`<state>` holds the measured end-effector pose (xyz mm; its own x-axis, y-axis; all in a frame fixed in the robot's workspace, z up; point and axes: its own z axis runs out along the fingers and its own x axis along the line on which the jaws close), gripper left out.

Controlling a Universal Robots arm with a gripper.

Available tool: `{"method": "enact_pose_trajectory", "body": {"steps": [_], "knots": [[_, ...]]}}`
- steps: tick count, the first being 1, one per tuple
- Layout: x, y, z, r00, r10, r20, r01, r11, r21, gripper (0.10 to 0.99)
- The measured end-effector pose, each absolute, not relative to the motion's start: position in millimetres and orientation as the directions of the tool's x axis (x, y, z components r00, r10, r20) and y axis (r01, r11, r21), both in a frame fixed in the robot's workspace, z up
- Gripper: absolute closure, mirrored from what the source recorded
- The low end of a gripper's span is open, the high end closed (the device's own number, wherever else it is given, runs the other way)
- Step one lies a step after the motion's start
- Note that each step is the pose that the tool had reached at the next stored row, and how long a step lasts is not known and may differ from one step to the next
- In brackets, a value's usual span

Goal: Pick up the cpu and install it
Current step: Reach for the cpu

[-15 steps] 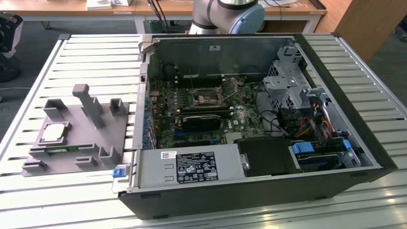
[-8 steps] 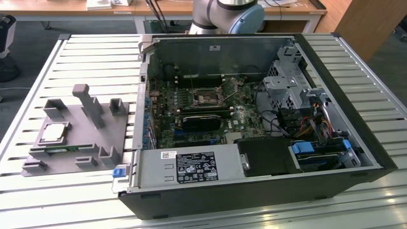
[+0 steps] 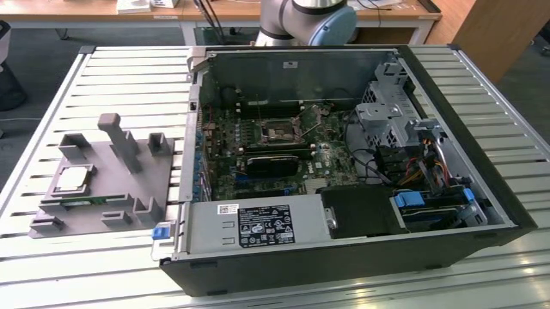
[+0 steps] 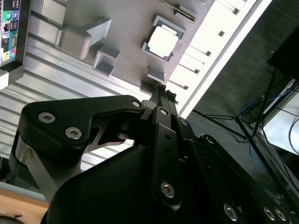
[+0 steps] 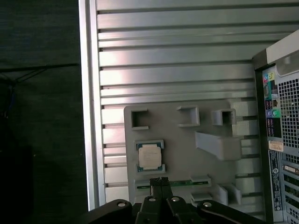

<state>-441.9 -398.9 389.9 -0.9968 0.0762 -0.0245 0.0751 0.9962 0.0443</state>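
While my jaws stand pressed together and empty, my gripper [image 5: 160, 180] hangs near the cpu [image 5: 150, 156], clear of it. In the exterior view the cpu lies flat in the grey fixture [image 3: 116, 188], at 9 o'clock from the open computer case [image 3: 292, 71]. Bare slatted table [image 3: 129, 71] borders the fixture's edges.

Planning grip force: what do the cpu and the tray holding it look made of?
The cpu: metal top, satin silver-grey, catching light; thin darker rim, likely circuit board. The tray: matte uniform grey, blocky moulded shapes, probably plastic, perhaps printed.
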Motion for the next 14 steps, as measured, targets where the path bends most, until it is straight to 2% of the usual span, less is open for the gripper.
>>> {"method": "enact_pose_trajectory", "body": {"steps": [14], "knots": [[-461.7, -399.0, 389.5, -0.997, 0.076, -0.024, 0.075, 0.996, 0.044, 0.98]]}}
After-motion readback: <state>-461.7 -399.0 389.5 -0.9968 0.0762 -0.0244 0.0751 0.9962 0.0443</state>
